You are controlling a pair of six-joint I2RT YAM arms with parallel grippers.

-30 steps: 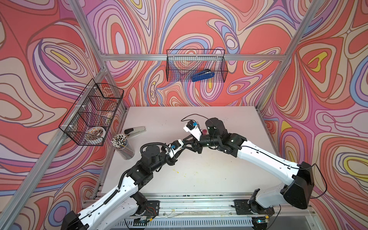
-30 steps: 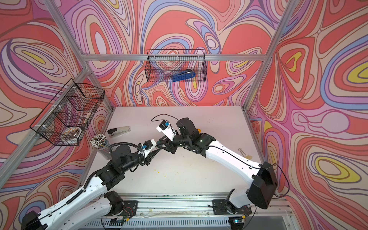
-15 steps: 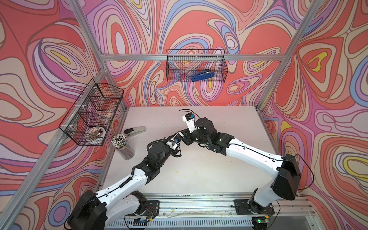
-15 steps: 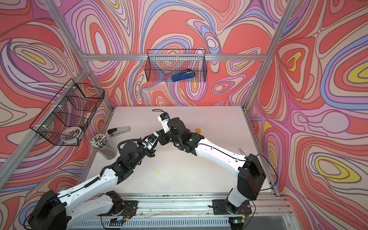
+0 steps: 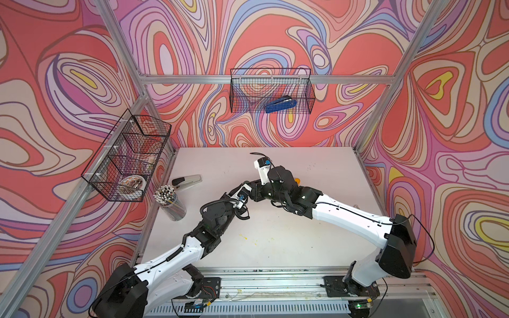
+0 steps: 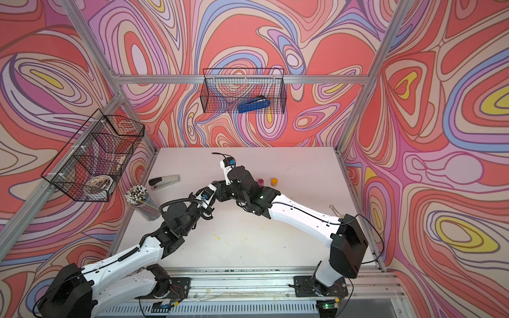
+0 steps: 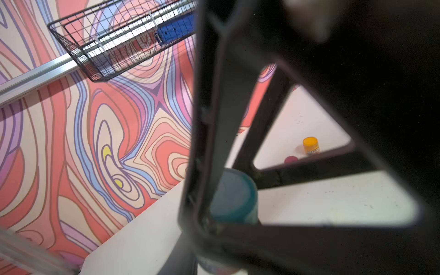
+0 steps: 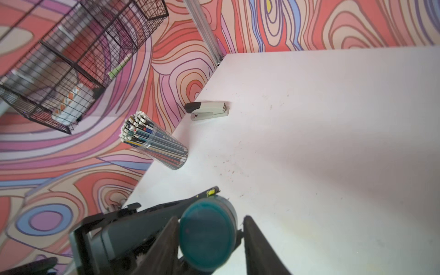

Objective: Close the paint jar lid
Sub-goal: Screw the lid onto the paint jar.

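Observation:
The paint jar with its teal lid (image 8: 207, 240) hangs high above the table between my two grippers. My left gripper (image 5: 248, 189) is shut on the jar's body; one of its dark fingers (image 8: 133, 228) runs along the jar's side. My right gripper (image 8: 210, 219) straddles the lid with its jaws open: one finger lies at the lid's edge and a narrow gap shows at the other. In the left wrist view the teal lid (image 7: 234, 195) shows behind the right gripper's dark frame. In both top views the grippers meet at mid-table and hide the jar.
An orange-lidded jar (image 6: 274, 181) and a magenta-lidded one (image 6: 260, 181) stand behind the right wrist. A stapler (image 5: 186, 181) and a cup of pencils (image 5: 170, 202) sit at the table's left edge. Wire baskets (image 5: 129, 157) (image 5: 271, 90) hang on the left and back walls.
Both grippers have shifted together a little toward the left and back of the table. The right gripper's jaws have widened away from the lid. The left grip is unchanged.

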